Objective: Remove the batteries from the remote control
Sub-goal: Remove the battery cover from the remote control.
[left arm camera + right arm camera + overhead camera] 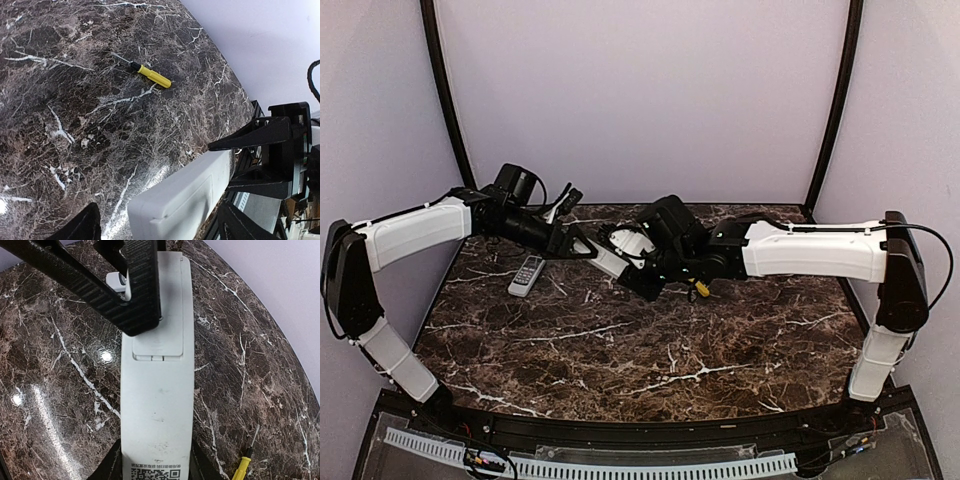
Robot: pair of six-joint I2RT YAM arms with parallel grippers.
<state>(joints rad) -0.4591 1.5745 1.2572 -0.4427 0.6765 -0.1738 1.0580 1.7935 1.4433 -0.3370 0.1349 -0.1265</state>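
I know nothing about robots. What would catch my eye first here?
The left arm and right arm meet over the far middle of a dark marble table, sharing a long white remote, back up, cover shut. The right fingers grip one end; the left fingers stand open around the other. A yellow-handled screwdriver lies nearby, and a small grey remote lies further left.

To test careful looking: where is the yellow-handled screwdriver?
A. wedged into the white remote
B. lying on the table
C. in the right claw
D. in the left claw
B: the screwdriver lies flat on the table, apart from the remote held in the right claw.
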